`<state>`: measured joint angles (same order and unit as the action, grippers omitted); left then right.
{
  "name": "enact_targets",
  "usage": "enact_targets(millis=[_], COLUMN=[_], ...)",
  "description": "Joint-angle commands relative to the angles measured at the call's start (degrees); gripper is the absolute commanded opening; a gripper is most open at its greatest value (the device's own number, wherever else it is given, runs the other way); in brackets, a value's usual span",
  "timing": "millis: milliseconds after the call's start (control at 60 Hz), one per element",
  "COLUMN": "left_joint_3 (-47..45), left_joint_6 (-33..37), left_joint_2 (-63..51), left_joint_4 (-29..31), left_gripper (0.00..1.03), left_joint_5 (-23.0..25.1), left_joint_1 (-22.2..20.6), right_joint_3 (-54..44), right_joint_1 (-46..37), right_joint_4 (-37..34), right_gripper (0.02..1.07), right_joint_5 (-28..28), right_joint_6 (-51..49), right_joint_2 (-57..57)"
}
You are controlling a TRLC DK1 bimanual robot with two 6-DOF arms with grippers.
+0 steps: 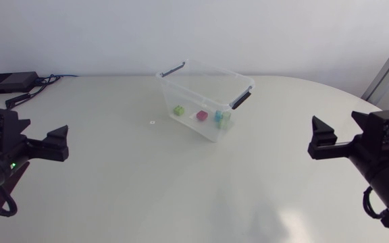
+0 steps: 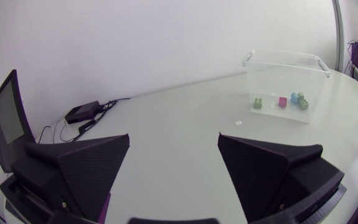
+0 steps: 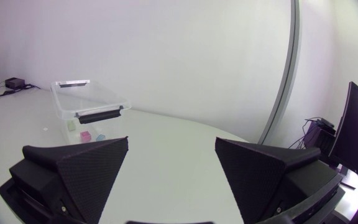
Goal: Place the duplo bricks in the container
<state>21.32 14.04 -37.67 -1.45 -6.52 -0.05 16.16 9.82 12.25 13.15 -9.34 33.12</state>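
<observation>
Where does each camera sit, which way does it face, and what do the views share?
Head view: above the table, looking down on the container; left claw, right claw at the sides.
Left wrist view: on left arm, facing the container; own open claw.
Right wrist view: on right arm, likewise.
Shared: container holding bricks.

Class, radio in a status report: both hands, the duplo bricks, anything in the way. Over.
Left hand, right hand open, empty. Duplo bricks inside the clear container. Nothing blocking it.
</observation>
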Motion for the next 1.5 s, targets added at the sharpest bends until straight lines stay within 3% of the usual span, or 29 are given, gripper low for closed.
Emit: enact_targets(millis=[0, 233, 550, 1483], left_joint_3=[-3.7, -10.2, -16.5, -21.0], left_joint_6=[2.4, 5.6, 7.1, -12.8], left_joint_2=[1.5, 4.1, 9.3, 36.0], left_joint_4=[-3.0, -10.0, -16.1, 0.4], left_gripper=[1.00, 1.00, 1.00, 0.99], left_joint_5=[-0.6, -0.7, -0.7, 6.1], left_joint_1=[0.8, 2.6, 5.0, 0.3], right_joint_3=[-3.5, -10.4, -15.2, -16.1], right_joint_1=[-0.5, -0.3, -0.2, -9.3], right_joint_4=[1.3, 0.1, -8.5, -12.0], right_gripper=[1.03, 1.03, 1.03, 1.03], right_joint_5=[-0.1, -0.1, 0.0, -12.4], right_joint_6=[-2.3, -5.8, -7.9, 8.3], right_joint_2=[-3.8, -15.5, -32.9, -33.1])
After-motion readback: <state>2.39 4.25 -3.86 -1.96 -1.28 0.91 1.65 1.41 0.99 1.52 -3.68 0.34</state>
